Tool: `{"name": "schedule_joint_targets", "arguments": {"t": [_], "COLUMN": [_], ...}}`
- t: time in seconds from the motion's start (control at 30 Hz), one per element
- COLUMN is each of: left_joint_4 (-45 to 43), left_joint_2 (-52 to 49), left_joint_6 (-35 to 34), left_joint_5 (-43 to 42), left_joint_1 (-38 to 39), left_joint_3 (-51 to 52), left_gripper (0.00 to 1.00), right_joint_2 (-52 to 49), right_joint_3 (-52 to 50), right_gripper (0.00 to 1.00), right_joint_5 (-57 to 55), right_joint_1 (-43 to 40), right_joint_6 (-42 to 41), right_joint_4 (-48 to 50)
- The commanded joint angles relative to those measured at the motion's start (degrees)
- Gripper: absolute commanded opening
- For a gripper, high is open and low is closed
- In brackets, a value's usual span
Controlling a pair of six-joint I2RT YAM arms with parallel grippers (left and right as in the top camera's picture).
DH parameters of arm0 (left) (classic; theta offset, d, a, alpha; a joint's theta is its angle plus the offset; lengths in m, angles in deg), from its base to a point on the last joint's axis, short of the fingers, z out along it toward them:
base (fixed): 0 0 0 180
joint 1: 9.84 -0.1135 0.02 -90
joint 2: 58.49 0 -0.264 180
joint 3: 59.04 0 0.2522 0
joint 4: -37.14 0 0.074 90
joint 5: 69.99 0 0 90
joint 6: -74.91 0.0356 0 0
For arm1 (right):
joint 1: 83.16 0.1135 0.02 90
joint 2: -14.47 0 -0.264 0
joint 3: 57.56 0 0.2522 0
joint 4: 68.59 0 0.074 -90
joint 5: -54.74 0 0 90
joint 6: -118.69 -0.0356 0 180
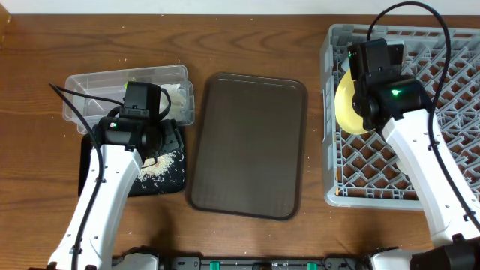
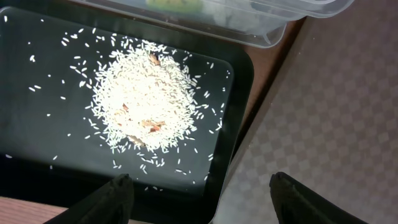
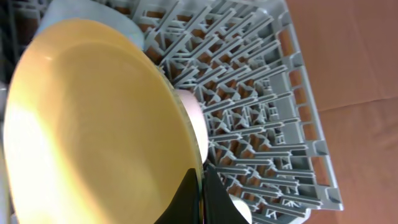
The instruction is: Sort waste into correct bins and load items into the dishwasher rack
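Observation:
Loose white rice scraps (image 2: 146,99) lie heaped in the shallow black tray (image 2: 37,124). My left gripper (image 2: 199,186) hangs open above the tray's near right corner, with nothing between its fingers. Overhead, the left gripper (image 1: 144,120) sits between the clear tub (image 1: 90,86) and the rice (image 1: 161,166). The round yellow plate (image 3: 93,124) stands on edge in the grey dishwasher rack (image 3: 267,93), and my right gripper (image 3: 200,186) is shut on its rim. From above, the plate (image 1: 346,105) is at the rack's left side under the right gripper (image 1: 364,101). A pale rounded dish (image 3: 194,115) shows just behind the plate.
The large dark brown serving tray (image 1: 247,146) lies between the bins and the rack (image 1: 420,165). The clear tub (image 2: 249,18) borders the black tray's far side and holds something pale and greenish. Rice grains are scattered across the black tray.

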Motion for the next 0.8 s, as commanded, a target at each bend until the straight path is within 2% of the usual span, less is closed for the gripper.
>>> {"name": "schedule_joint_targets", "arguments": {"t": [0.0, 0.03, 0.13, 0.23, 0.27, 0.43, 0.57, 0.67, 0.77], "left_joint_4": [0.3, 0.3, 0.3, 0.3, 0.3, 0.4, 0.4, 0.4, 0.4], "left_joint_2": [0.0, 0.0, 0.0, 0.0, 0.0, 0.0, 0.0, 0.0, 0.0], "left_joint_6": [-0.5, -0.5, -0.5, -0.5, -0.5, -0.5, -0.5, -0.5, -0.5], "left_joint_5": [1.1, 1.1, 1.1, 1.1, 1.1, 1.1, 1.1, 1.1, 1.1], "left_joint_1": [0.0, 0.0, 0.0, 0.0, 0.0, 0.0, 0.0, 0.0, 0.0], "left_joint_3": [-0.5, -0.5, -0.5, -0.5, -0.5, -0.5, -0.5, -0.5, -0.5], "left_gripper": [0.73, 0.73, 0.73, 0.73, 0.73, 0.73, 0.73, 0.73, 0.73], "right_joint_2": [-0.2, -0.3, -0.2, -0.3, -0.3, -0.2, -0.2, -0.2, -0.2], "right_joint_3": [-0.3, -0.3, -0.3, -0.3, -0.3, -0.3, -0.3, -0.3, -0.2], "right_gripper": [0.02, 0.04, 0.21, 0.50, 0.56, 0.58, 0.55, 0.46, 0.44], "right_joint_5": [1.7, 1.9, 5.3, 9.8, 10.9, 11.7, 11.7, 11.4, 8.9], "right_joint_1": [-0.2, -0.2, -0.2, -0.2, -0.2, -0.2, -0.3, -0.3, -1.1], "right_joint_6": [-0.4, -0.4, -0.4, -0.4, -0.4, -0.4, -1.7, -4.0, -8.9], "right_joint_4": [-0.1, -0.1, -0.1, 0.0, 0.0, 0.3, 0.2, 0.2, 0.9]}}
